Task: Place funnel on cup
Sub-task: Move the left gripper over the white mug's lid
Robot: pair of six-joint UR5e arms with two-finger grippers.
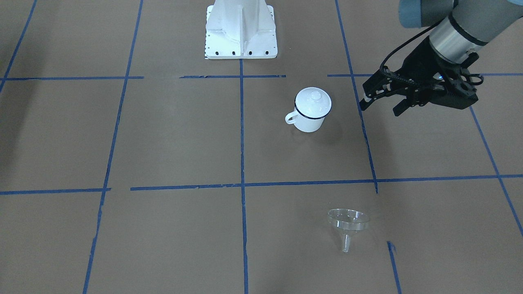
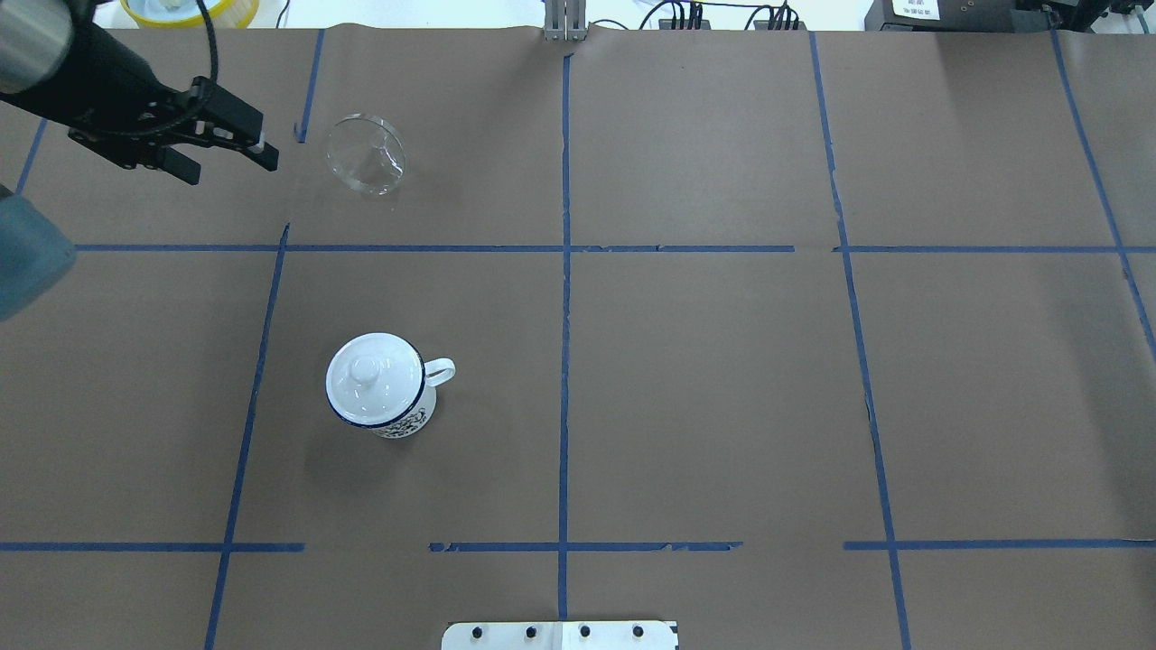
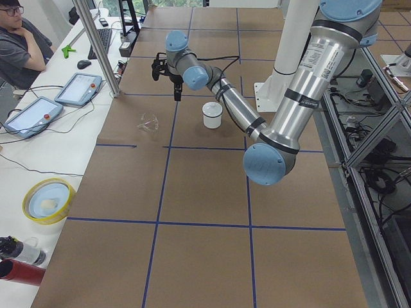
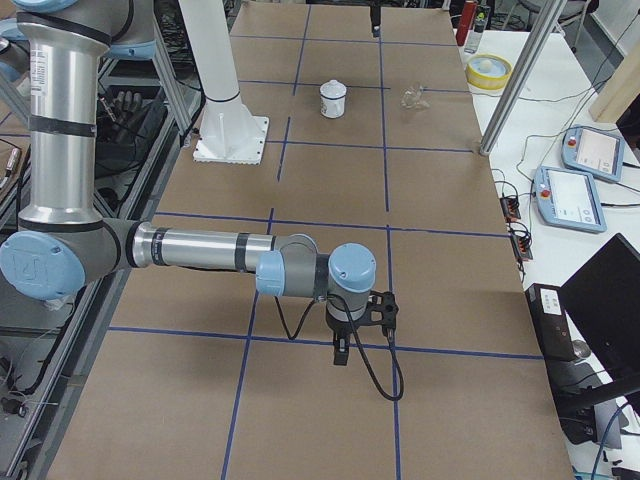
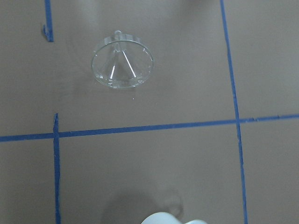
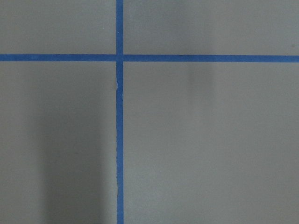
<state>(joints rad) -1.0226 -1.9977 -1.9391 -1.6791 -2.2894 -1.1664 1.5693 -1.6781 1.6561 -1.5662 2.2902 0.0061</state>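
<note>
The clear funnel [image 1: 348, 222] [image 2: 366, 155] lies tilted on the brown paper, its spout resting on the table; it also shows in the left wrist view [image 5: 122, 63]. The white cup [image 1: 309, 121] [image 2: 408, 421] with a dark blue rim stands upright, a round white knobbed lid [image 1: 314, 100] [image 2: 373, 377] on top of it. My left gripper [image 1: 379, 108] [image 2: 230, 167] is open and empty, raised above the table, beside the funnel and apart from it. My right gripper [image 4: 340, 355] hangs over bare paper far from both; it is open.
The white robot base [image 1: 241, 32] stands at the near edge behind the cup. A yellow bowl [image 2: 190, 9] sits beyond the table's far left corner. A metal post [image 3: 96, 45], tablets [image 3: 78, 88] and a seated person [image 3: 19, 38] are past the far edge.
</note>
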